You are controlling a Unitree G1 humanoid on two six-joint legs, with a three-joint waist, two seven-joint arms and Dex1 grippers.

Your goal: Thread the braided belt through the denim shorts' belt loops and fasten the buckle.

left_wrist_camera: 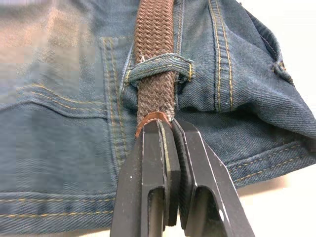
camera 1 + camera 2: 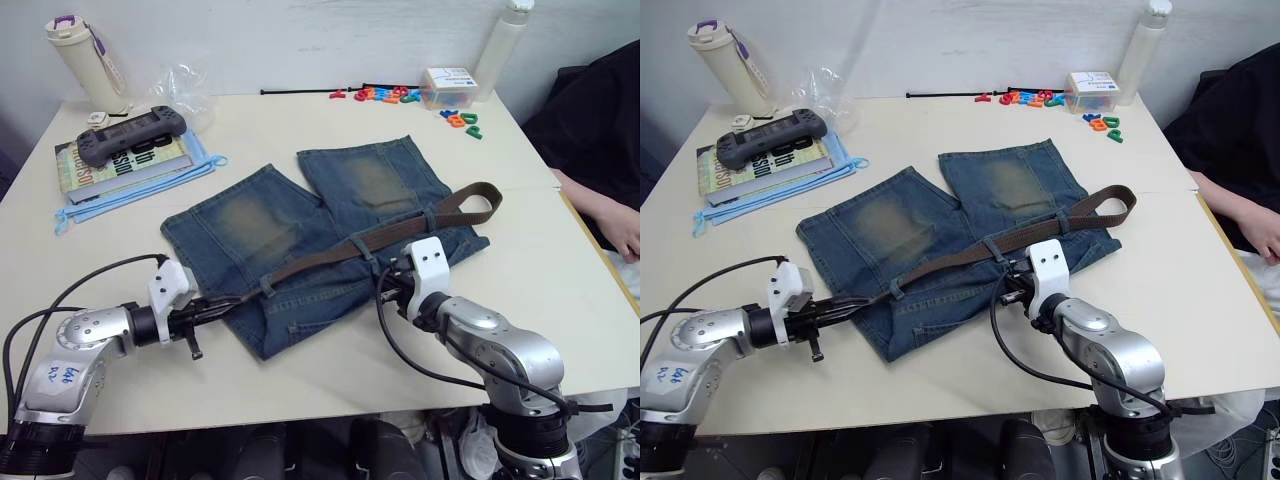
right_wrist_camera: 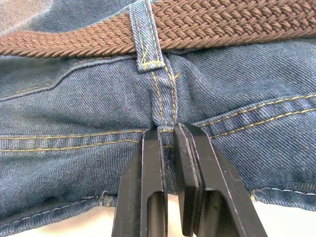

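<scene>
The denim shorts [image 2: 250,225] lie flat mid-table, waistband toward me. The braided belt [image 2: 330,258] runs along the waistband under the belt loops [image 1: 158,66] and curls back in a loop at the right side [image 2: 480,200]. My left gripper [image 2: 232,300] is shut on the belt's reddish-brown tip [image 1: 150,121], just past one loop. My right gripper [image 2: 385,283] is shut on a fold of the shorts' waistband edge [image 3: 165,148], directly below another belt loop [image 3: 148,37] that the belt passes under. The buckle is hidden.
At back left, a game controller [image 2: 130,135] lies on books, with a lidded bottle [image 2: 85,60] and a plastic bag [image 2: 185,85] nearby. Coloured letters [image 2: 400,95], a small box [image 2: 447,85] and a white bottle [image 2: 505,40] stand at the back right. A person's hand [image 2: 625,235] rests at the right edge.
</scene>
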